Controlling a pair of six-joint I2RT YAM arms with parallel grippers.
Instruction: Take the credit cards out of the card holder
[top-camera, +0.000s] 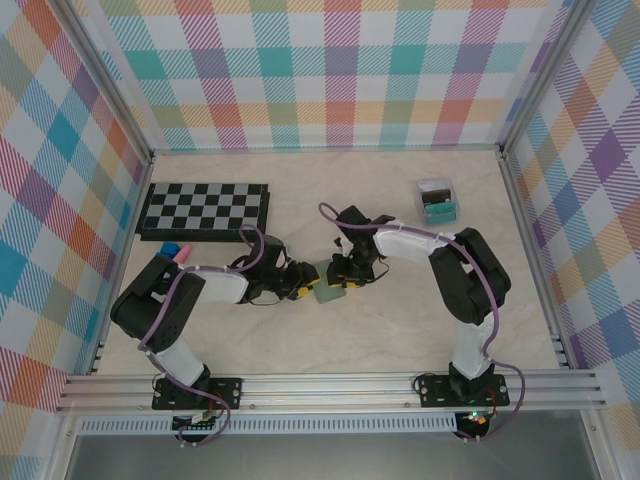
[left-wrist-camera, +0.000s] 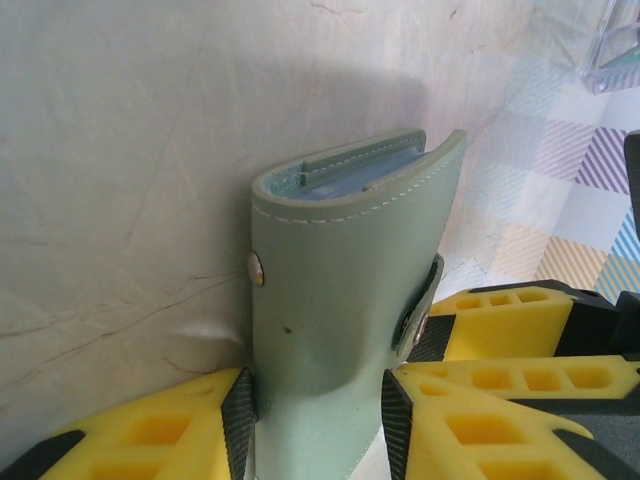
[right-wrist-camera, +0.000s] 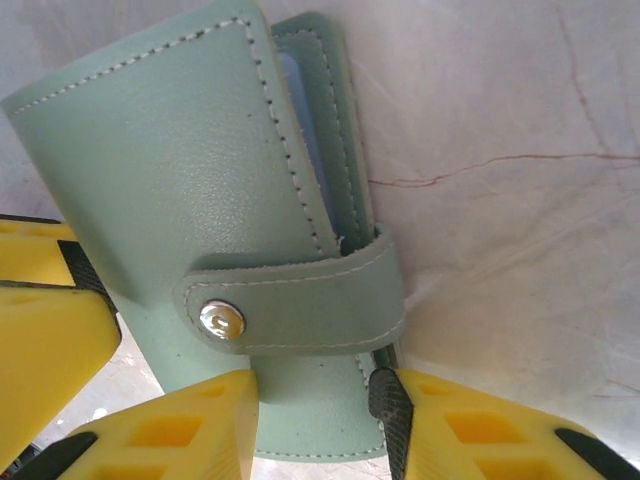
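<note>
Card holder (right-wrist-camera: 200, 180): right wrist view shows its tab clasp (right-wrist-camera: 290, 300) snapped.

readable text: we find none | card holder (right-wrist-camera: 180, 170), its snap (right-wrist-camera: 222, 320): we see a faint raised mark, perhaps a letter, too blurred for us to read | clear box (top-camera: 437, 199), far right on the desk (top-camera: 300, 335): too small for us to tell any print
</note>
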